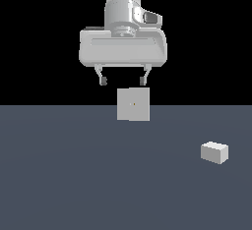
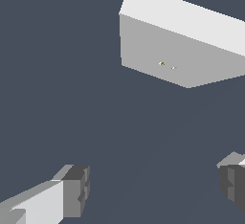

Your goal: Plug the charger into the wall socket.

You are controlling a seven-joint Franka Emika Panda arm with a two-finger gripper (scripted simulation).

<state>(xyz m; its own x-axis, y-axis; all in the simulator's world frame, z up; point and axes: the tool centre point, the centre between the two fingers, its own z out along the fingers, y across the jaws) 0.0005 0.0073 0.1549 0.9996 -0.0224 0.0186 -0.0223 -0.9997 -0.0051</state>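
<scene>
The gripper (image 1: 123,80) hangs empty, jaws wide apart, above the socket (image 1: 133,104), which stands upright on the worktop (image 1: 74,175); the charger (image 1: 214,152) lies well apart near the exterior view's right edge

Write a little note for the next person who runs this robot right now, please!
Gripper: open, empty, raised above the floor.
Charger: lying on the floor towards the exterior view's right, apart from the gripper, untouched.
Wall socket: standing upright, just below the gripper in the exterior view.
Done: nothing yet.
Left: move to the charger, grasp it, carry it to the socket, plug it in.
</scene>
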